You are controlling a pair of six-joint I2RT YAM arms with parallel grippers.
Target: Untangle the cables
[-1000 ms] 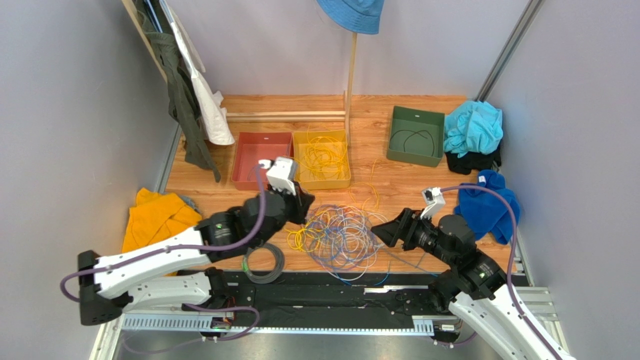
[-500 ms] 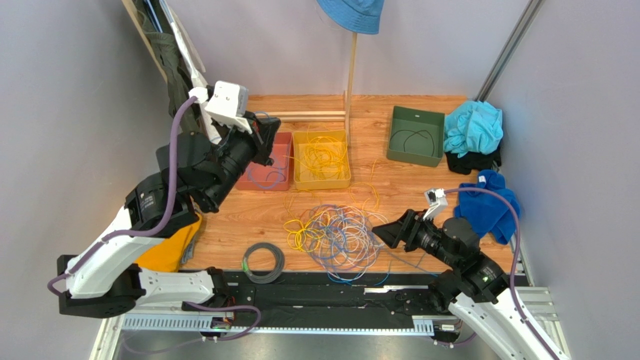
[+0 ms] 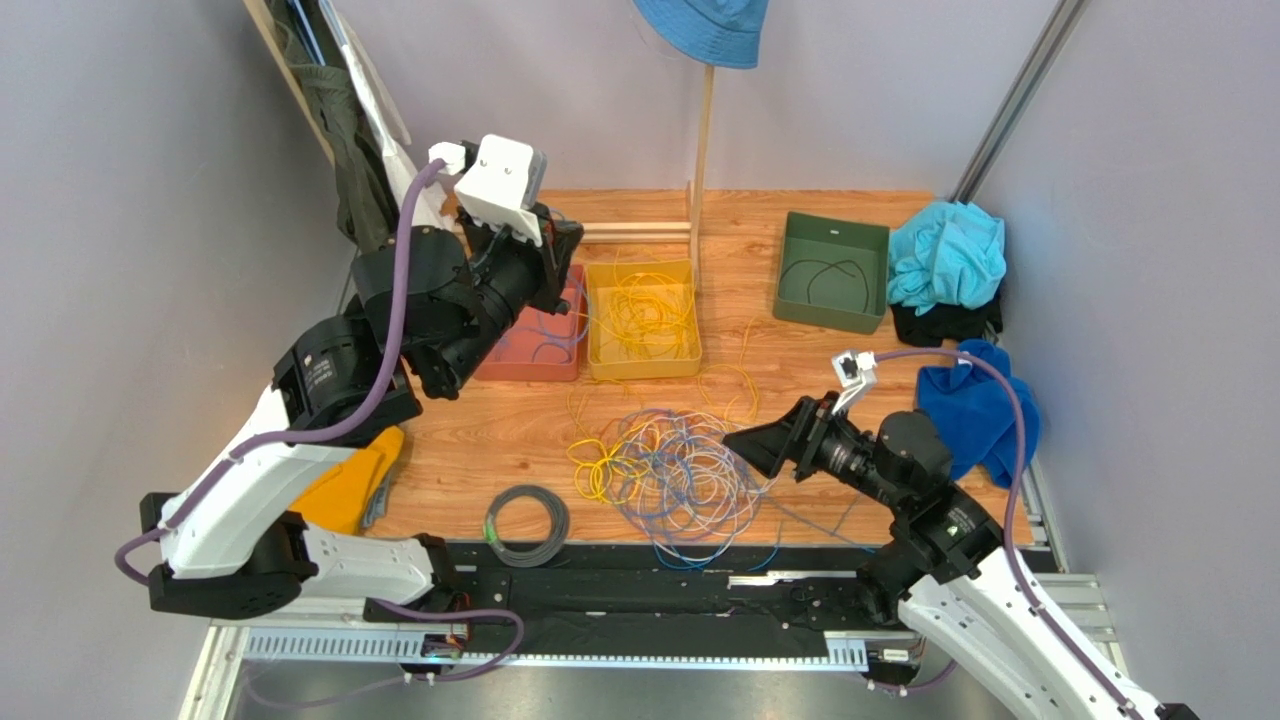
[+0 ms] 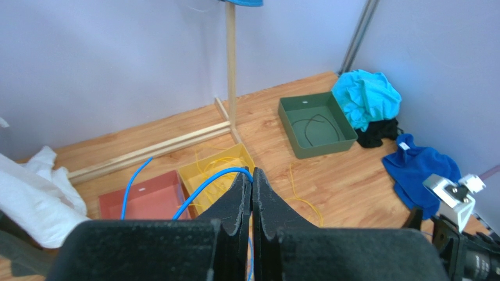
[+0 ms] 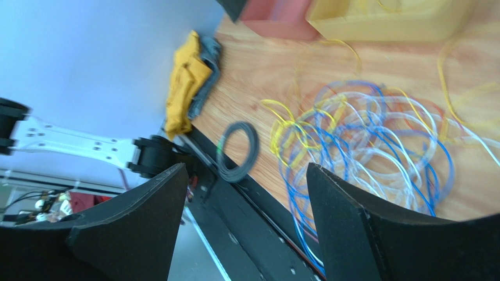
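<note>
While my left claw (image 4: 252, 175) is pinched shut on one blue cable (image 4: 205, 184), high over the red tray (image 4: 147, 202) at 11 o'clock, presumably to sort it there, my right claw (image 5: 243, 175) gapes wide and empty at 3 o'clock of the tangled cables (image 3: 676, 465) mid-table, seemingly poised to steady them.

Blue hat (image 3: 703, 27) gets chopped by the top edge, left arm (image 3: 391, 300) covers part of the red bin (image 3: 519, 365), and the cables (image 5: 364, 146) look smeared in the right wrist view.
</note>
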